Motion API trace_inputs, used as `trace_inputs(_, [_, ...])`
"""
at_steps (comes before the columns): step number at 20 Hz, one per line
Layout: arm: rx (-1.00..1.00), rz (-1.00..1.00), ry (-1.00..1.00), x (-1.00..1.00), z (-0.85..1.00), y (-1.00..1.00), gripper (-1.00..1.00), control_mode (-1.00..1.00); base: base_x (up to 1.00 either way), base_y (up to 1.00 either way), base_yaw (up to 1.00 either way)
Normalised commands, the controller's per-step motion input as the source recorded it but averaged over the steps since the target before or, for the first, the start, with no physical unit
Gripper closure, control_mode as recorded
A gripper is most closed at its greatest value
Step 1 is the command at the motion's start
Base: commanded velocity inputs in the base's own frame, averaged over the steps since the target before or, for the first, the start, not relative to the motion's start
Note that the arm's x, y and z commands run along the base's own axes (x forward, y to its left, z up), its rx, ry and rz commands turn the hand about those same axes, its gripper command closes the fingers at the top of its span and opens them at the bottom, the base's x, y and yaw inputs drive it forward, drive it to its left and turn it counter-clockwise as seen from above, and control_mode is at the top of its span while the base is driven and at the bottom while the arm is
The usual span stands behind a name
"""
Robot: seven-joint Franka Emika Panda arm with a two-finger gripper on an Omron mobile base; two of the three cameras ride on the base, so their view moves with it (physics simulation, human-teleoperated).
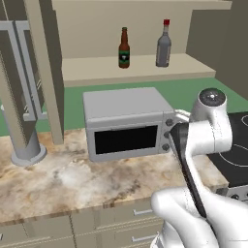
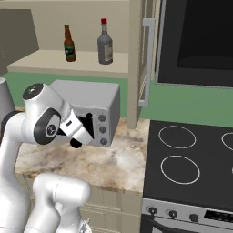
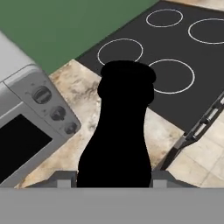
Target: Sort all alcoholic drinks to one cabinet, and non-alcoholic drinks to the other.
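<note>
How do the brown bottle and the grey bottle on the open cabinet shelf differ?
The brown beer bottle is slimmer and shorter, while the grey bottle is wider and taller. The brown beer bottle carries a dark green label and a brown top; the grey bottle is translucent with a red cap. Both stand upright, apart, on the same shelf.

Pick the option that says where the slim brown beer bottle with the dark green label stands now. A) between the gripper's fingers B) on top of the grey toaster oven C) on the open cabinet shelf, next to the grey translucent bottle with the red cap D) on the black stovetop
C: the slim brown beer bottle stands upright on the open cabinet shelf, to the left of the grey translucent bottle with the red cap in both base views.
</note>
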Motion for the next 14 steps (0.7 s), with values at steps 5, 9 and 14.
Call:
trace_inputs(5, [0.07,0.37,0.0,-0.49,0.17,0.2,1.0,-1.0,0.0,0.0,0.0])
trace_inputs(9, [0.05,0.37,0.0,-0.49,0.12,0.23,1.0,-1.0,0.0,0.0,0.0])
trace_inputs(14, [0.05,0.26,0.0,-0.36,0.35,0.24,1.0,-1.0,0.0,0.0,0.0])
